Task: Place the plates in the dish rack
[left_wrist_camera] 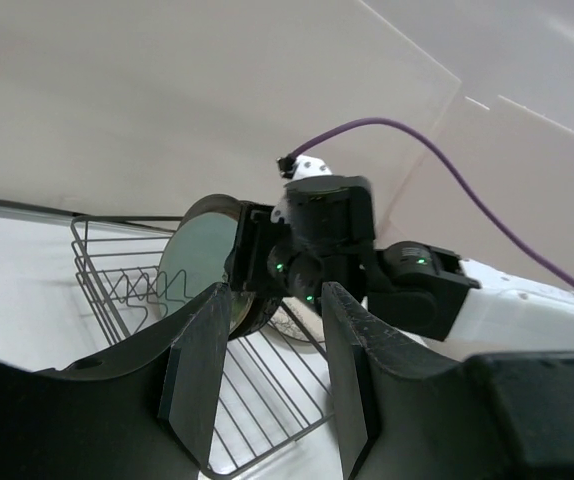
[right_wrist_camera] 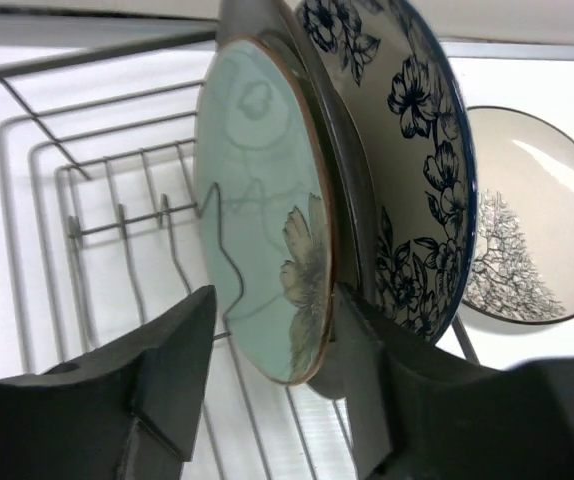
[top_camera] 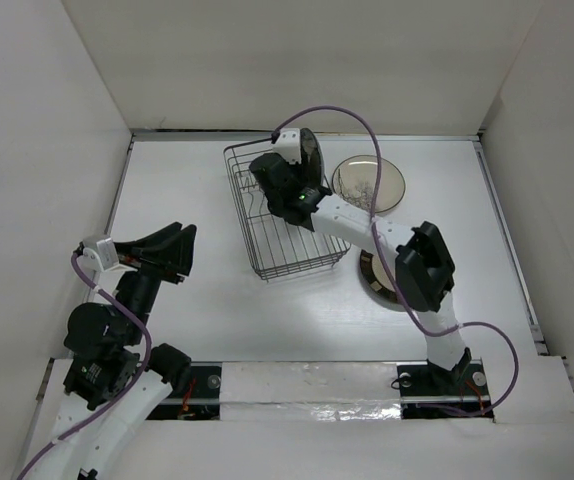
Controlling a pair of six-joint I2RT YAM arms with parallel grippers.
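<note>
The black wire dish rack (top_camera: 272,240) lies mid-table. A pale green plate (right_wrist_camera: 257,190) stands on edge at its far right end, with a black-white patterned plate (right_wrist_camera: 412,160) upright just behind it. My right gripper (right_wrist_camera: 275,300) is open and straddles the green plate's lower rim: the right finger is at its back, the left finger is apart from its face. A cream plate with a branch motif (top_camera: 369,183) lies flat to the right of the rack. A dark-rimmed plate (top_camera: 370,272) lies partly under the right arm. My left gripper (top_camera: 172,250) is open and empty, left of the rack.
White walls close in the table on the left, back and right. In the left wrist view the rack (left_wrist_camera: 117,270), the green plate (left_wrist_camera: 192,255) and the right gripper's body (left_wrist_camera: 317,240) lie ahead of my open left fingers (left_wrist_camera: 202,350). A purple cable (top_camera: 362,125) loops above the rack.
</note>
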